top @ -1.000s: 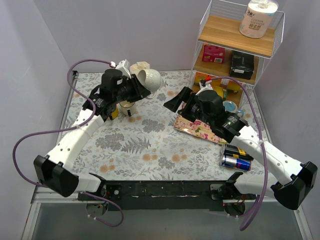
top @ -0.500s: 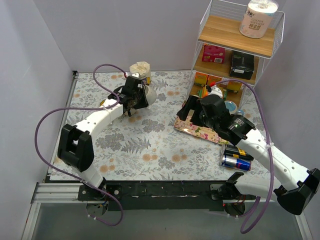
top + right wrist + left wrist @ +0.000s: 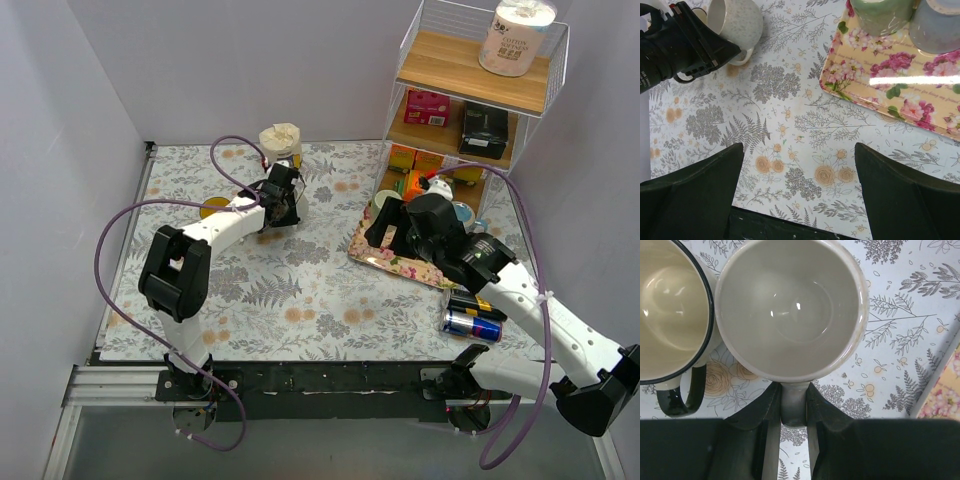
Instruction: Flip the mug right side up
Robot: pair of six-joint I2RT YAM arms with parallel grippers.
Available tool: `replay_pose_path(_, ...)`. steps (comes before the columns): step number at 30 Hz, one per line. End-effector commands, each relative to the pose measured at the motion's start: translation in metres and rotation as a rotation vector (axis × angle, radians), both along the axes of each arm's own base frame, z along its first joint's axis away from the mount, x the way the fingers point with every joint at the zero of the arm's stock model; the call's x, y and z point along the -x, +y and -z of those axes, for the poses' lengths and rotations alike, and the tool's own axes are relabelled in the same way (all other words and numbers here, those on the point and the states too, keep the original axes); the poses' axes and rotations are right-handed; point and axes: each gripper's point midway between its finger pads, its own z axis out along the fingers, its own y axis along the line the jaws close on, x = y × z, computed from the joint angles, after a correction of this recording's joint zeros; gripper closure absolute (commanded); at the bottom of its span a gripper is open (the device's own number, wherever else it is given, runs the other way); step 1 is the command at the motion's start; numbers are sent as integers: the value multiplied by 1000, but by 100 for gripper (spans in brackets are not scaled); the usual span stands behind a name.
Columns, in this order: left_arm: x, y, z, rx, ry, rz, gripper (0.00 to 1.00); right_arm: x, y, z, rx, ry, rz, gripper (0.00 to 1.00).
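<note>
The mug (image 3: 790, 305) is pale grey-white and its opening faces up at the left wrist camera. My left gripper (image 3: 794, 400) is shut on its handle (image 3: 794, 407), which sits between the two fingers. In the top view my left gripper (image 3: 283, 203) is at the far middle-left of the table and hides most of the mug. The right wrist view shows the mug (image 3: 737, 22) low over the floral cloth, held by the black left gripper (image 3: 685, 47). My right gripper (image 3: 385, 225) (image 3: 799, 150) is open and empty above the cloth, beside the tray.
A cream mug with a black rim (image 3: 670, 310) stands touching-close on the held mug's left. A paper-topped jar (image 3: 280, 140) is just behind. The floral tray (image 3: 400, 262) holds cups (image 3: 880, 12). Cans (image 3: 475, 315) lie right; a wire shelf (image 3: 470, 90) stands at back right.
My left arm has stretched out and brought the mug down from a raised, sideways pose to low over the table, opening up. My right arm has shifted slightly right, towards the tray.
</note>
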Motion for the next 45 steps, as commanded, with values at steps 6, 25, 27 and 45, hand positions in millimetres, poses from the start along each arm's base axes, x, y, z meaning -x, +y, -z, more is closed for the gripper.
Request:
replay_pose_path(6,-42,1,-20,-77,-156,15,100,2,-18,-6,-28,-39,67,2)
replay_pose_path(25,-46,-7,-29,-93,-143,77,58,6,-33,16,84,58,105,2)
replay_pose_path(27,-45,-9,-30,-93,-136,86,54,7,-32,19,84,70,102,1)
replay_pose_path(45,-6,-25,-166,172,-363,183,2,-46,-94,45,407,20,5,4)
